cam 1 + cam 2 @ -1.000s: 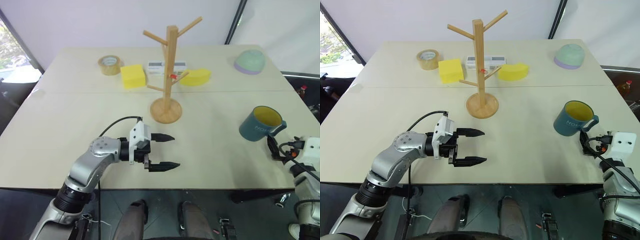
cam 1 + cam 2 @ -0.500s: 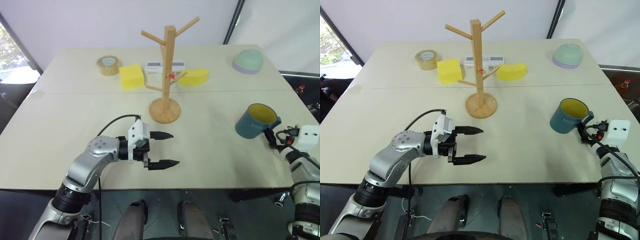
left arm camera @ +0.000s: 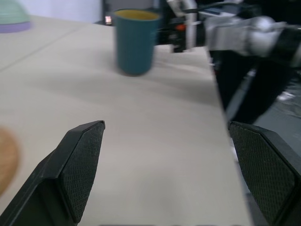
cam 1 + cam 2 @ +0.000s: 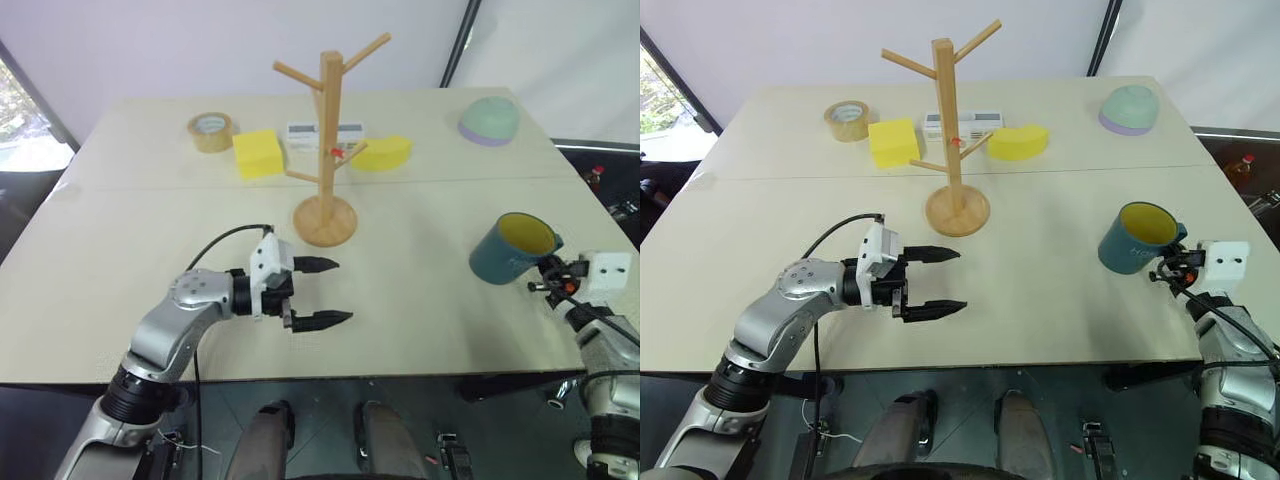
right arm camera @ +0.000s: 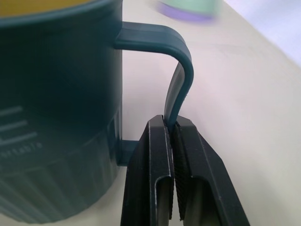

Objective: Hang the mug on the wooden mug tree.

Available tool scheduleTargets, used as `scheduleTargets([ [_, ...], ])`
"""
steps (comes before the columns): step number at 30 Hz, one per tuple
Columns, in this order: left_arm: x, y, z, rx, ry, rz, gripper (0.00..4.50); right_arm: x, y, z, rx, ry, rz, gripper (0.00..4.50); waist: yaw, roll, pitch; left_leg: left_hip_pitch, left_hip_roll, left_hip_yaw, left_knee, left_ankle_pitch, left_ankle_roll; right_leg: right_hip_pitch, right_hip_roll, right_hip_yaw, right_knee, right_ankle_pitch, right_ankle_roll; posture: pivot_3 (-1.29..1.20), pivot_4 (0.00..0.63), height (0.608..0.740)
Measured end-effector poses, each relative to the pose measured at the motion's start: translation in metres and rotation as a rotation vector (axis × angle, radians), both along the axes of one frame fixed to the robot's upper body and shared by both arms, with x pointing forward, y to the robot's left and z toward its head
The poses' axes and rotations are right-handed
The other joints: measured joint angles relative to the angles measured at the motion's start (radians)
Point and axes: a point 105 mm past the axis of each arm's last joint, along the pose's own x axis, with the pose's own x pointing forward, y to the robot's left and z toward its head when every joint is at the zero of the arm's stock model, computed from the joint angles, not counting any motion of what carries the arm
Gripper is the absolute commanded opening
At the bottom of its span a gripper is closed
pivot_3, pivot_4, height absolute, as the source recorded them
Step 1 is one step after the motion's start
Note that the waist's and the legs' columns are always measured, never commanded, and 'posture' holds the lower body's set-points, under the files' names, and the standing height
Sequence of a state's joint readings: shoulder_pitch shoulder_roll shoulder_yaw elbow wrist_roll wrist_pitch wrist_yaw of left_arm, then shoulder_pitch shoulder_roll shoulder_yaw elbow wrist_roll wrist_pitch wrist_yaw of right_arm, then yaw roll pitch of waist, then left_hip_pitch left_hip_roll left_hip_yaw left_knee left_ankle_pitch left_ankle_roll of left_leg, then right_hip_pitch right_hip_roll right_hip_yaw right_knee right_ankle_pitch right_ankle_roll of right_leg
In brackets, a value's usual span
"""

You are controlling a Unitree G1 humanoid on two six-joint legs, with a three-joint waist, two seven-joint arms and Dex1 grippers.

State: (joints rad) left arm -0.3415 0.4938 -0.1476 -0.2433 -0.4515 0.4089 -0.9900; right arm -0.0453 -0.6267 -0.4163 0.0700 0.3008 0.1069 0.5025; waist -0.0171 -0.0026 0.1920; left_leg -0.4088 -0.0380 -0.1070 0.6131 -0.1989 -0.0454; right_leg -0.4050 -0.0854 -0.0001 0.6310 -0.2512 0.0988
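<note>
Our right claw (image 5: 171,141), held level at the worktop's (image 4: 1040,290) right edge, pinches the handle of the mug (image 4: 1135,238). The mug tilts slightly, mouth up. Our left claw (image 4: 932,281) hovers spread, pointing right, near the upright wooden mug tree (image 4: 952,130).

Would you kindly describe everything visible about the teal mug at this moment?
The mug is teal-blue with a yellow interior, pale lettering and ribbing low on its side, and looks plastic. It leans slightly near the right edge of the table, mouth up, well away from the wooden mug tree. Its loop handle faces the right end effector, whose fingers are shut on the handle's thin vertical part.
</note>
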Motion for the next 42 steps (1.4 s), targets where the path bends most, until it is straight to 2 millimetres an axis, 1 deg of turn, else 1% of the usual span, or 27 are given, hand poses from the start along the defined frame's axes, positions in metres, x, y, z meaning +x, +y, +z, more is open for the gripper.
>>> scheduleTargets([
  [1,0.006,0.006,0.0,0.004,-0.014,0.034,4.5,0.001,0.011,0.009,-0.064,0.001,0.053,0.02,0.0,0.001,0.001,0.0,0.0,0.0,0.0,0.0,0.0,0.0,0.0,0.0,0.0,0.0,0.0,0.0,0.15,0.74],
  [2,0.015,0.016,0.001,0.013,-0.04,0.085,4.5,0.002,0.031,0.025,-0.165,0.003,0.148,0.02,-0.001,0.003,0.002,0.0,0.0,0.0,0.0,0.0,0.0,-0.001,0.0,0.001,0.001,0.0,0.0,0.0,0.15,0.74],
  [3,0.025,0.027,0.002,0.019,-0.06,0.14,4.5,0.002,0.057,0.044,-0.258,-0.018,0.255,0.02,-0.004,0.004,0.002,0.0,0.001,0.0,0.0,0.0,0.0,-0.001,0.001,0.001,0.001,0.0,-0.001,0.0,0.15,0.74],
  [5,0.037,0.045,0.007,0.024,-0.097,0.212,4.5,0.0,0.109,0.086,-0.378,-0.092,0.445,0.02,-0.004,0.003,0.003,0.0,0.003,-0.001,0.0,0.0,0.0,-0.002,0.004,0.001,0.001,0.001,-0.002,0.0,0.15,0.74],
  [6,0.04,0.049,0.009,0.025,-0.112,0.225,4.5,-0.004,0.128,0.103,-0.423,-0.128,0.51,0.02,0.001,0.003,0.003,0.0,0.003,-0.002,-0.001,0.0,0.0,-0.002,0.004,0.0,0.001,0.001,-0.002,0.0,0.15,0.74],
  [7,0.043,0.055,0.013,0.02,-0.133,0.244,4.5,-0.008,0.151,0.12,-0.48,-0.157,0.582,0.02,0.005,0.001,0.003,0.0,0.003,-0.003,-0.001,0.0,0.0,-0.002,0.004,-0.001,0.0,0.001,-0.002,0.0,0.15,0.74],
  [9,0.046,0.063,0.018,0.019,-0.15,0.266,4.5,-0.012,0.178,0.132,-0.551,-0.162,0.665,0.02,0.012,-0.001,0.003,-0.003,0.004,-0.005,-0.001,0.0,0.0,-0.002,0.003,-0.003,-0.002,0.001,-0.002,0.0,0.15,0.74],
  [10,0.048,0.07,0.02,0.011,-0.149,0.281,4.5,-0.009,0.193,0.135,-0.596,-0.14,0.704,0.02,0.01,-0.001,0.004,-0.004,0.003,-0.004,-0.001,0.0,0.0,-0.003,0.002,-0.003,-0.002,0.002,-0.005,0.0,0.15,0.74],
  [11,0.049,0.074,0.024,0.002,-0.154,0.286,4.5,-0.006,0.203,0.135,-0.635,-0.116,0.72,0.02,0.009,-0.001,0.004,-0.006,0.003,-0.004,-0.001,0.0,0.0,-0.005,-0.001,-0.003,-0.003,0.002,-0.005,0.0,0.15,0.74],
  [13,0.048,0.08,0.034,-0.018,-0.169,0.284,4.5,0.002,0.215,0.135,-0.685,-0.084,0.722,0.02,0.008,-0.001,0.004,-0.013,0.001,-0.004,0.0,0.0,0.0,-0.01,-0.003,-0.002,-0.004,0.002,-0.004,0.0,0.15,0.74],
  [15,0.047,0.085,0.041,-0.029,-0.177,0.285,4.5,0.013,0.224,0.139,-0.707,-0.064,0.707,0.02,0.005,-0.001,0.004,-0.019,-0.002,-0.003,0.0,0.0,0.0,-0.017,-0.006,0.0,-0.003,0.003,-0.003,0.0,0.15,0.74],
  [18,0.044,0.086,0.042,-0.026,-0.175,0.278,4.5,0.028,0.231,0.151,-0.701,-0.052,0.664,0.02,0.005,-0.002,0.004,-0.021,-0.003,0.001,0.0,0.0,-0.001,-0.019,-0.007,0.0,-0.003,0.008,0.007,0.0,0.15,0.74],
  [22,0.041,0.083,0.043,-0.039,-0.174,0.273,4.5,0.04,0.236,0.159,-0.703,-0.036,0.635,0.02,0.004,-0.002,0.004,-0.021,-0.003,0.001,-0.001,0.0,0.0,-0.02,-0.005,-0.001,-0.002,0.008,0.008,0.0,0.15,0.74],
  [28,0.037,0.078,0.047,-0.052,-0.174,0.26,4.5,0.053,0.234,0.15,-0.708,0.022,0.614,0.02,0.002,-0.002,0.004,-0.019,-0.002,0.0,0.0,0.001,-0.002,-0.02,-0.002,-0.001,0.0,0.009,0.006,0.0,0.15,0.74],
  [35,0.036,0.076,0.049,-0.074,-0.172,0.258,4.5,0.061,0.239,0.145,-0.711,0.031,0.615,0.02,-0.001,-0.002,0.004,-0.018,-0.001,0.0,0.001,0.002,-0.002,-0.02,0.0,0.0,0.001,0.009,0.006,0.0,0.15,0.74],
  [38,0.037,0.076,0.049,-0.076,-0.172,0.259,4.5,0.063,0.239,0.144,-0.709,0.034,0.612,0.97,-0.001,-0.002,0.004,-0.018,-0.001,0.0,0.001,0.002,-0.002,-0.02,0.0,0.0,0.001,0.01,0.006,0.0,0.15,0.74],
  [40,0.037,0.076,0.049,-0.077,-0.172,0.261,4.5,0.063,0.24,0.144,-0.711,0.029,0.61,1.84,0.0,-0.002,0.004,-0.018,-0.001,0.0,0.001,0.002,-0.002,-0.02,0.0,0.0,0.001,0.01,0.006,0.0,0.15,0.74],
  [42,0.037,0.076,0.049,-0.078,-0.172,0.264,4.5,0.063,0.241,0.145,-0.713,0.02,0.604,2.89,0.0,-0.002,0.004,-0.018,-0.001,0.0,0.001,0.002,-0.002,-0.02,0.0,0.0,0.001,0.01,0.006,0.0,0.15,0.74],
])
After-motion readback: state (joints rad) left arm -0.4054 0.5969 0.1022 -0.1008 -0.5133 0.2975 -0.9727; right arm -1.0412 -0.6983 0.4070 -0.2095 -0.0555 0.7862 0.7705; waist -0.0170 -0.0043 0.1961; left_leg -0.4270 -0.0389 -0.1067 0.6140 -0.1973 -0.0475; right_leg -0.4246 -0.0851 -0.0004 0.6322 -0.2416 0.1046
